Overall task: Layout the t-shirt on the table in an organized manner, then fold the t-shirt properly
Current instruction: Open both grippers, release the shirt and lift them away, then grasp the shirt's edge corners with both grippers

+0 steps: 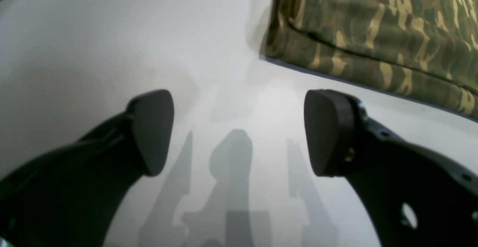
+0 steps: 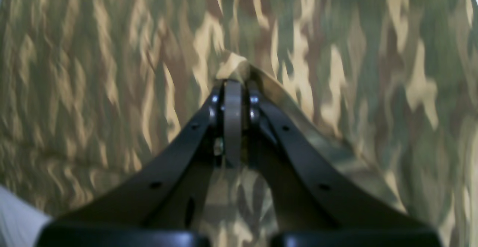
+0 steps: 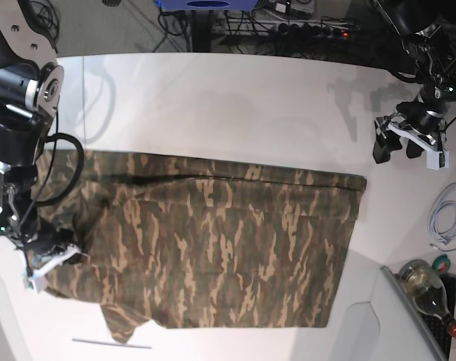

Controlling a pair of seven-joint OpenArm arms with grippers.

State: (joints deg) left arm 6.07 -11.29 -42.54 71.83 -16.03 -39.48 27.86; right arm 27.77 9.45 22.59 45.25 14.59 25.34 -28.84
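While the right hand (image 3: 51, 259), at the view's left, pinches the t-shirt's (image 3: 220, 248) edge shut, we judge a fold underway; the shirt lies spread on the counter (image 3: 213, 98); next, the left hand (image 3: 408, 143), gaping and empty, must grip the opposite edge.

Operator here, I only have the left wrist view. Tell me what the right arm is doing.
Observer: The right gripper is shut on a fold of the t-shirt, as its own wrist view shows.
Operator: Say where on the shirt.
Observer: In the base view it grips the shirt's left edge, low down beside a sleeve.
Operator: Now place my left gripper.
Observer: The left gripper hangs open above the bare table, apart from the shirt's right end.
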